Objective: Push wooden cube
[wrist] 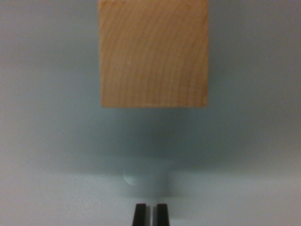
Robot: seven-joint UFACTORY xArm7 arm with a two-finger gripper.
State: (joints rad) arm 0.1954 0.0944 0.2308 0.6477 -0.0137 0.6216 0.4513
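A light wooden cube with curved grain lines fills the upper middle of the wrist view and is cut off by the top edge. It rests on a pale grey surface. My gripper shows at the bottom centre as two black fingertips standing close together, with only a thin gap and nothing between them. The fingertips sit well below the cube's near face in the picture, apart from it.
The pale grey surface spreads to both sides of the cube. A soft shadow lies on it between the cube and the fingertips, with a small bright spot in it.
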